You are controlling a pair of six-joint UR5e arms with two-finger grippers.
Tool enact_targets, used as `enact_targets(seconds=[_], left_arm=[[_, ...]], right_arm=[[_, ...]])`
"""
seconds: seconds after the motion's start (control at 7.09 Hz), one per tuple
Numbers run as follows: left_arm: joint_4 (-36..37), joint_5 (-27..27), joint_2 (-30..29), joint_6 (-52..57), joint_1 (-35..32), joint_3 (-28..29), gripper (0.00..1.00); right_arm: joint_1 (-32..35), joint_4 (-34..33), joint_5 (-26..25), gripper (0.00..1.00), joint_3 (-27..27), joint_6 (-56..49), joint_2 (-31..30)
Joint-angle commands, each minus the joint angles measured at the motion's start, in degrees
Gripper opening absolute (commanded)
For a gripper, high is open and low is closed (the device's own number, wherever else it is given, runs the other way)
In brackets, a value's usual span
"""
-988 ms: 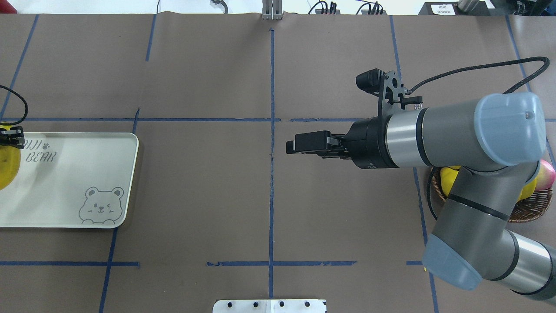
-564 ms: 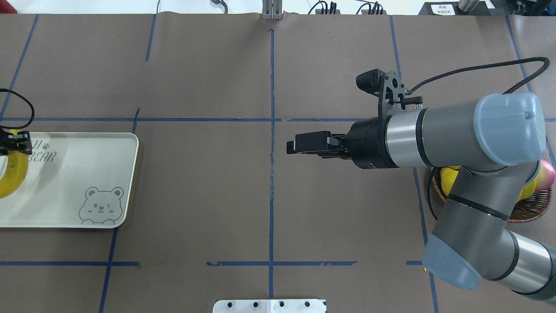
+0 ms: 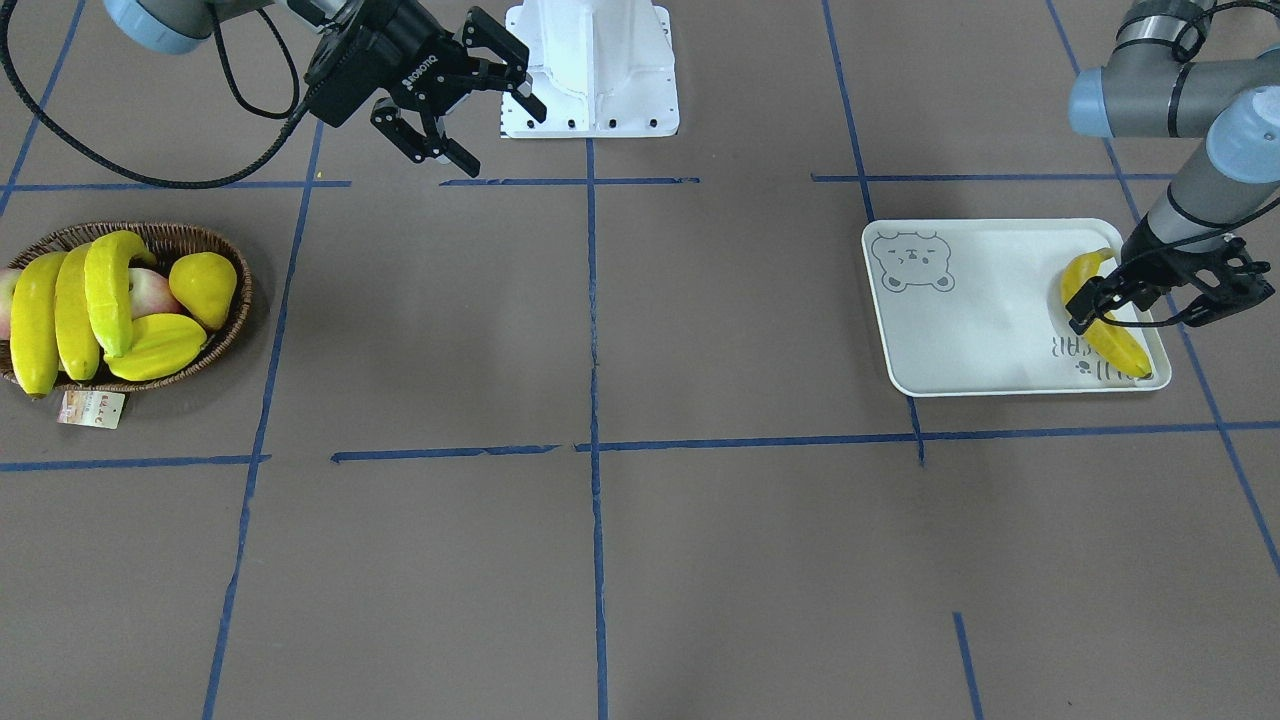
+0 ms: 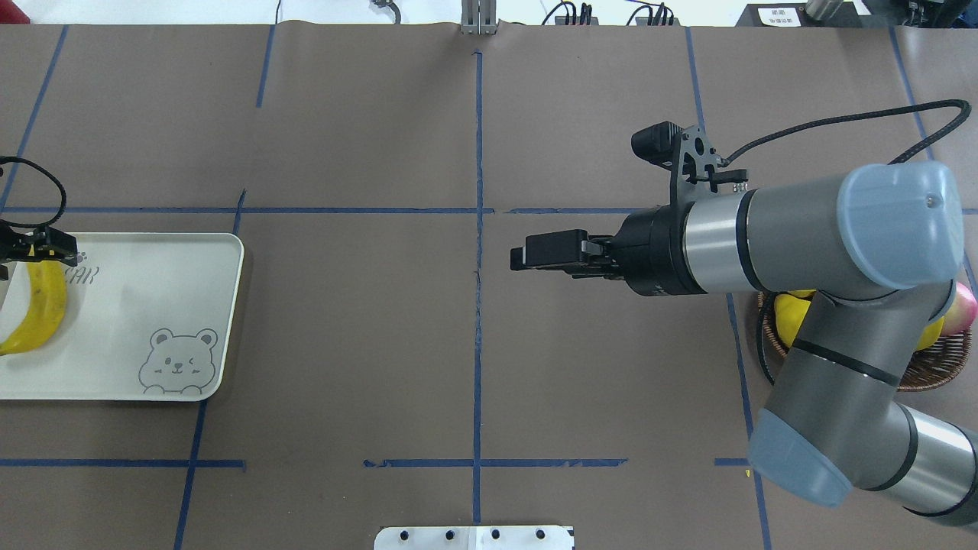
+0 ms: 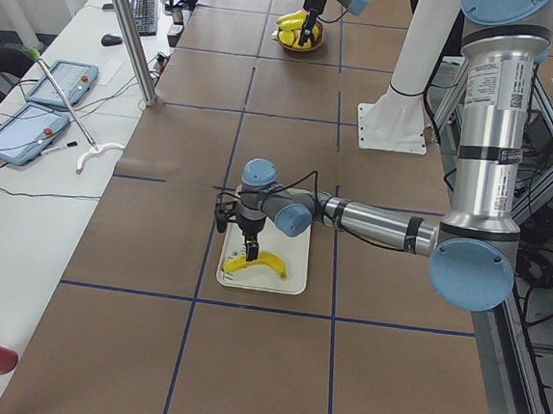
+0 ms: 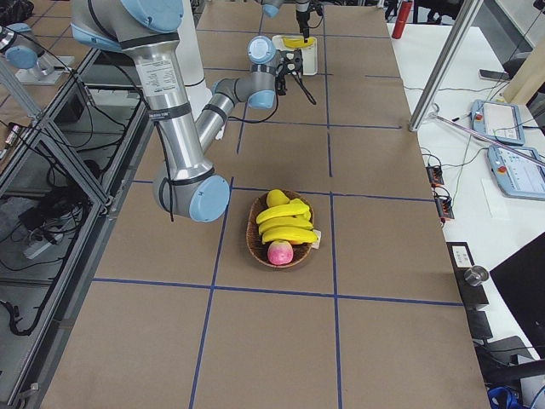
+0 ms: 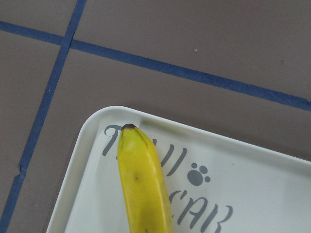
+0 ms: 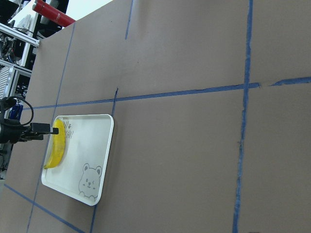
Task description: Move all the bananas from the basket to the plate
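One banana is down at the delivery end: a long curved yellow banana (image 3: 1118,343) lies flat on the pale rectangular bear-printed plate (image 3: 980,330), along the lettered edge, its dark tip near the corner. The left arm's black two-finger gripper (image 3: 1168,298) hovers right over it, jaws spread apart, straddling the fruit and gripping nothing. I read this as the release step of the first transfer. Across the table, three long yellow bananas (image 3: 75,310) lie side by side in the dark woven wicker basket (image 3: 243,300), well apart from the plate. The right arm's black gripper (image 3: 508,142) hangs empty with its fingers wide, above bare table and apart from the basket. Next, I'd say the left gripper lifts clear and the right drops into the basket for a banana, not the ridged yellow starfruit (image 3: 155,347) or the short yellow pear (image 3: 205,285) beside them.
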Motion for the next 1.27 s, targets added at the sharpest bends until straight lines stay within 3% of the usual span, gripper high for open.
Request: enact_targets(seconds=[0.0, 0.28, 0.56, 0.85, 1.13], left_arm=[[0.7, -3.0, -0.5, -0.2, -0.1, -6.7, 1.00], [0.7, -7.2, -5.0, -0.9, -0.1, -9.2, 1.00], [0.9, -8.5, -11.0, -13.0, 0.7, -10.0, 1.00], [0.5, -9.4, -15.9, -19.8, 8.0, -9.5, 1.00], [0.5, -8.4, -19.4, -25.0, 10.6, -9.5, 1.00]], right_arm=[[5.8, -0.3, 4.4, 0.99, 0.2, -1.1, -5.8], [13.6, -0.3, 9.4, 1.00, 0.7, -8.9, -17.2], [15.6, -0.2, 9.4, 1.00, 0.6, -18.6, -25.7], [16.3, 0.0, 9.7, 0.99, 0.7, -21.9, -30.2], [16.7, -0.1, 9.3, 0.99, 0.4, -22.0, -33.6]])
